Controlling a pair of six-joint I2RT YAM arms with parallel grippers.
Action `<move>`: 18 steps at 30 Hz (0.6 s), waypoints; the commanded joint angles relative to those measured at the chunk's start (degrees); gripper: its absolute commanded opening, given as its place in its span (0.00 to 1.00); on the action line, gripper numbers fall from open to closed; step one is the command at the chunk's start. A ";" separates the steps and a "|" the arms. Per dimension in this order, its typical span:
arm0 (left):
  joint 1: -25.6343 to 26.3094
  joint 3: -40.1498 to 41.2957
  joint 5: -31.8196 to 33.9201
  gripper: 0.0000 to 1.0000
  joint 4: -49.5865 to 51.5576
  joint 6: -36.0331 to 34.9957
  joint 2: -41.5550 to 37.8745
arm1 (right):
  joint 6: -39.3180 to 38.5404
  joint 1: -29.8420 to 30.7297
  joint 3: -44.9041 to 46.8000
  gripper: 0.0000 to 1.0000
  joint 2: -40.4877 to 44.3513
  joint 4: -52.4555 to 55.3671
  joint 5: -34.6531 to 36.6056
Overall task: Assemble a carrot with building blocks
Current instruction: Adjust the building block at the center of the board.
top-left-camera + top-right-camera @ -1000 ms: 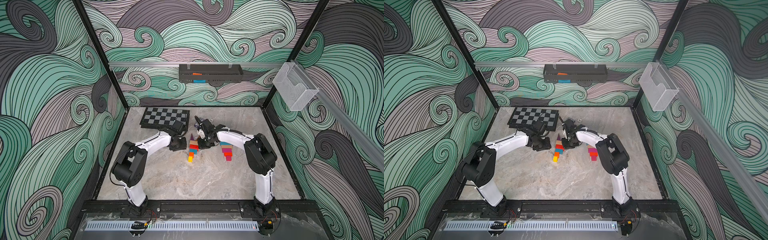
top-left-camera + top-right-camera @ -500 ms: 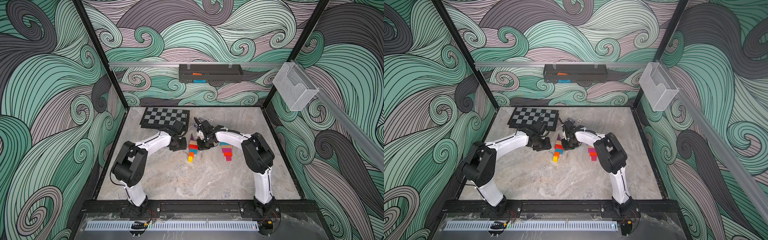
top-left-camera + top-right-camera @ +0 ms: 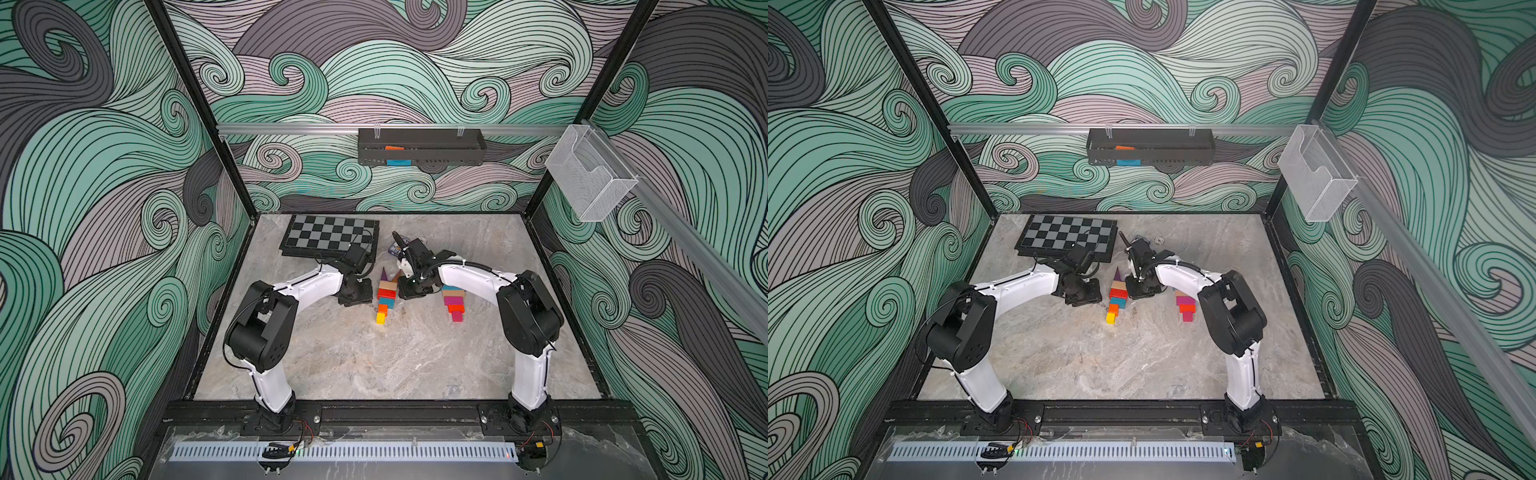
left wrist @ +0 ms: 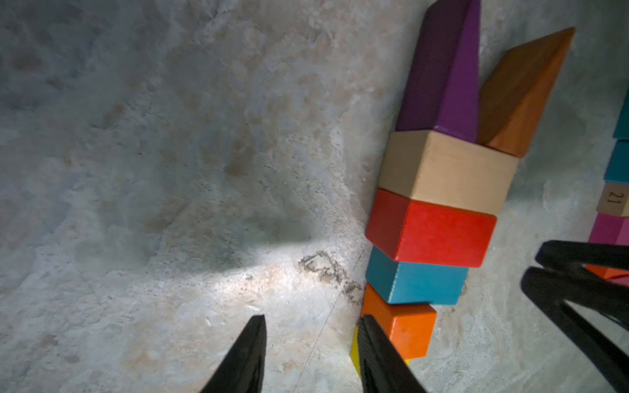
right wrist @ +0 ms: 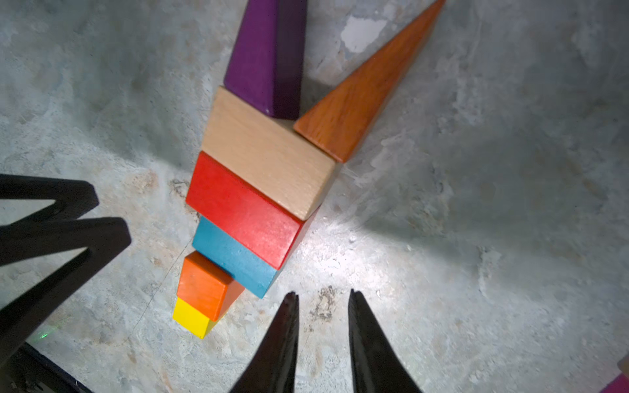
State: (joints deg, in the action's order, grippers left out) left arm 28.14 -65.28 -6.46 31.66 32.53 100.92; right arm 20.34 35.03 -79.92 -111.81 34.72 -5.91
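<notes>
The building blocks lie in a tapering row on the marble floor: yellow cube [image 5: 192, 318], orange cube [image 5: 204, 289], teal block [image 5: 235, 260], red block [image 5: 243, 212], beige block [image 5: 269, 160]. A purple wedge [image 5: 263, 58] and a brown wedge [image 5: 360, 98] fan out from the beige end. In both top views the row [image 3: 384, 295] sits between my grippers. My left gripper [image 4: 311, 320] is open and empty, one finger beside the orange and yellow cubes. My right gripper [image 5: 322, 295] is on the row's other side near the teal block, narrowly open and empty.
A second row of beige, pink and red blocks [image 3: 454, 302] lies under my right forearm. The chessboard [image 3: 328, 235] and a small purple box [image 3: 394, 248] are behind the grippers. A black wall tray [image 3: 419, 147] holds two blocks, and a clear bin [image 3: 590, 178] hangs at the right.
The right gripper's jaws have parted a little from shut. The right arm shifted slightly; the left arm and the blocks have not visibly moved.
</notes>
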 commanded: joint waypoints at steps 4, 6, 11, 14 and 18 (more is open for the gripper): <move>0.99 1.72 -1.21 0.45 -0.90 -0.11 1.03 | 0.51 1.93 1.40 0.27 0.66 0.70 -0.24; 1.36 1.99 -1.28 0.45 -1.25 0.14 1.22 | 0.67 2.28 1.18 0.26 0.03 0.69 -0.37; 2.00 1.78 -1.54 0.44 -1.60 -0.01 2.06 | 0.83 2.70 1.18 0.26 -0.42 0.72 -0.06; 2.53 1.62 -1.54 0.44 -1.51 -0.06 2.71 | 0.86 2.88 1.21 0.26 -0.84 0.49 -0.03; 2.66 1.92 -1.54 0.44 -1.77 -0.09 2.82 | 1.02 2.90 1.26 0.26 -1.04 0.35 0.05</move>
State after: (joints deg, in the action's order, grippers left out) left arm 30.41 -63.31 -7.31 30.33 32.60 103.28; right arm 20.43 37.69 -78.94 -111.74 35.16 -6.04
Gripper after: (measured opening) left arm 0.445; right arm 0.261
